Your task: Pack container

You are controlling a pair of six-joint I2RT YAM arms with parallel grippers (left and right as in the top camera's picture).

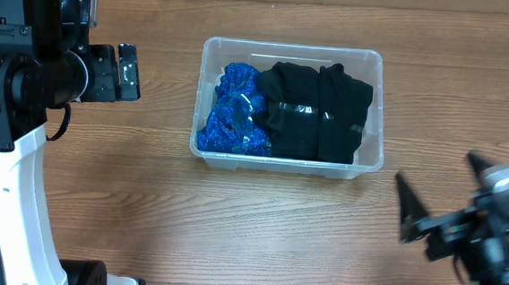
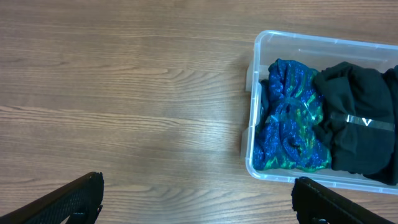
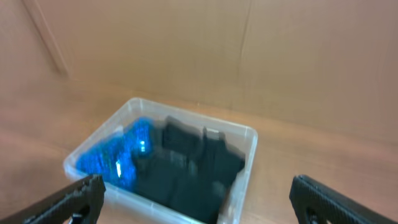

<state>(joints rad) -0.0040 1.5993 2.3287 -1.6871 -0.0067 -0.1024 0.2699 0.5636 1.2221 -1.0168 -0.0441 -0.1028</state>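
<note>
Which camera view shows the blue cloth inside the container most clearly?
The left wrist view: the blue cloth appears large and sharp, with its green pattern visible. The overhead view shows it whole but smaller, at one end of the container, beside black clothing. The right wrist view is blurred.

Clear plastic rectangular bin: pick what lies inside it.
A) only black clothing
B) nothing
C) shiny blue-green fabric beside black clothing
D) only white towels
C: the overhead view shows crumpled shiny blue-green fabric at one end of the clear plastic bin, with black folded clothing filling the rest.
</note>
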